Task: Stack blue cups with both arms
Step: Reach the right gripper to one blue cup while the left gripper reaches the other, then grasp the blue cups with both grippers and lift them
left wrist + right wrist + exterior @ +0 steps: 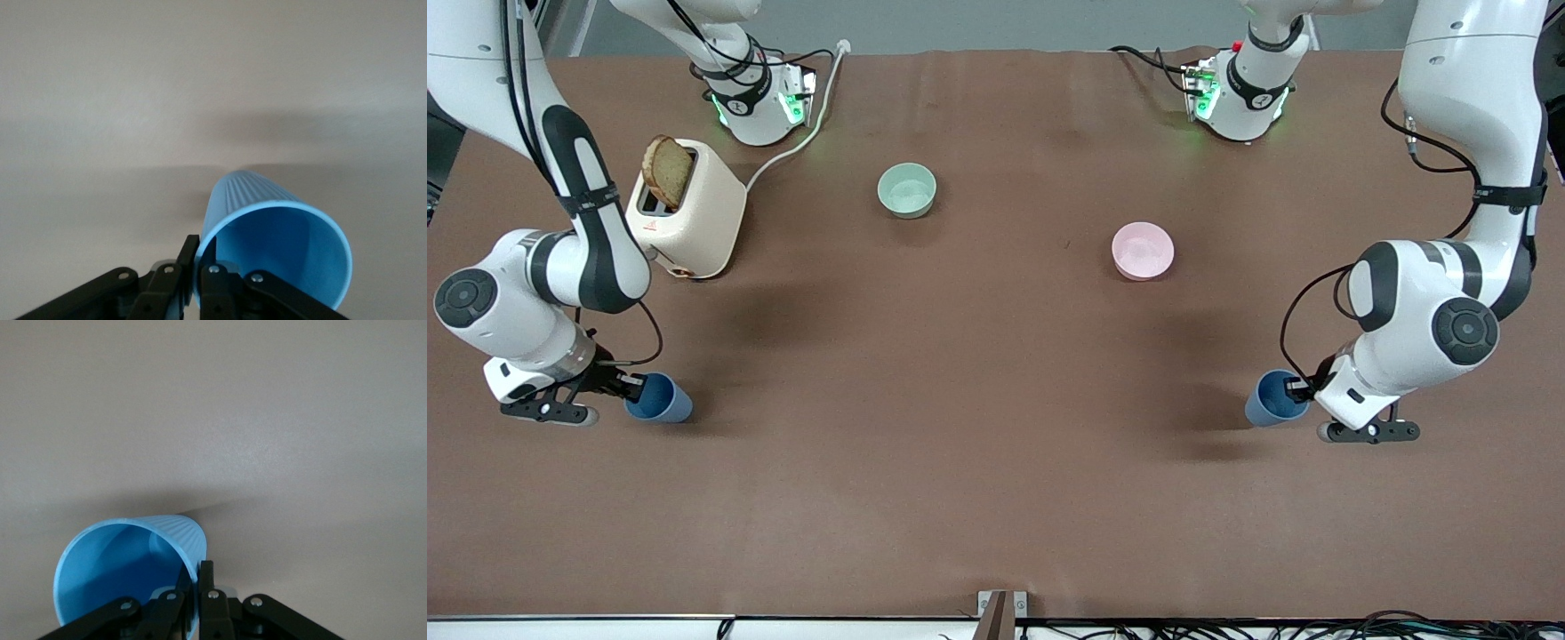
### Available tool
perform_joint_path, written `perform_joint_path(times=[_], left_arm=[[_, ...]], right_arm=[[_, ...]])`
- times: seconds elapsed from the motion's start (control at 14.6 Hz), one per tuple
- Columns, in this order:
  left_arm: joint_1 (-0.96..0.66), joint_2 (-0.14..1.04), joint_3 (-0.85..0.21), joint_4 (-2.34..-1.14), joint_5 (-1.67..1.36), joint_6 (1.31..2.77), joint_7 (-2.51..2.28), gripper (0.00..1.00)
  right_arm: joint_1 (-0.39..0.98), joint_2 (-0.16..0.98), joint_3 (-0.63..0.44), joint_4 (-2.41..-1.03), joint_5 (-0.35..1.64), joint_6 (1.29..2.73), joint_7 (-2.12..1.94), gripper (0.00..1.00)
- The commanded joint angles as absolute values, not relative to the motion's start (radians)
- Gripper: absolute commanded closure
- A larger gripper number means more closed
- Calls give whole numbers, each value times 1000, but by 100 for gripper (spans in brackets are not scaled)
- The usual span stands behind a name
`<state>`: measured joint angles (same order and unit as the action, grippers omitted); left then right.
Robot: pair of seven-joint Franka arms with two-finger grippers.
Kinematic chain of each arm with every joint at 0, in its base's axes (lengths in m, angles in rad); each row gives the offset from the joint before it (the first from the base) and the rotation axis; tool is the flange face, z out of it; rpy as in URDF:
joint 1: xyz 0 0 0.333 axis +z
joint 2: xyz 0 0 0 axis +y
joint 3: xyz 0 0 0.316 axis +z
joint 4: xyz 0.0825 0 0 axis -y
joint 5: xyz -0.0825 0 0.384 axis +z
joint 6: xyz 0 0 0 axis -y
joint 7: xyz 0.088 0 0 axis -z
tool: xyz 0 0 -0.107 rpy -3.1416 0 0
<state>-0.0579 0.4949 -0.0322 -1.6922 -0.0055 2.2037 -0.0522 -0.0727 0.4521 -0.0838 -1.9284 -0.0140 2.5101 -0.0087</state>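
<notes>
Low in the front view, right of the middle, the left gripper (1303, 388) pinches the rim of one blue cup (1272, 399), one finger inside the mouth and one outside (189, 257). At the lower left of that view the right gripper (633, 388) pinches the rim of the other blue cup (660, 398) the same way. Higher up sit the pink bowl (1143, 250), the mint-green bowl (907, 190) and a cream toaster (694, 213) holding a bread slice (667, 171).
</notes>
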Motion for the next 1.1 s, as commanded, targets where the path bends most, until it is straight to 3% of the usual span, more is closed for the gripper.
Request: perform_joint_path(times=[0.0, 0.34, 0.69, 1.03], left_arm=[[-71, 483, -119, -1577, 12, 2067, -38, 100], [-170, 584, -271, -1453, 9, 2020, -40, 100], [-391, 698, -264, -1344, 11, 2028, -40, 100], [-488, 733, -261, -1316, 96, 2075, 9, 100]], right_arm=[[-75, 437, -81, -1907, -20, 2443, 15, 100], [-74, 313, -81, -1758, -20, 2116, 17, 100], [-63, 190, -80, -1619, -23, 1814, 12, 99], [-25, 13, -78, -1615, -20, 1649, 21, 98]])
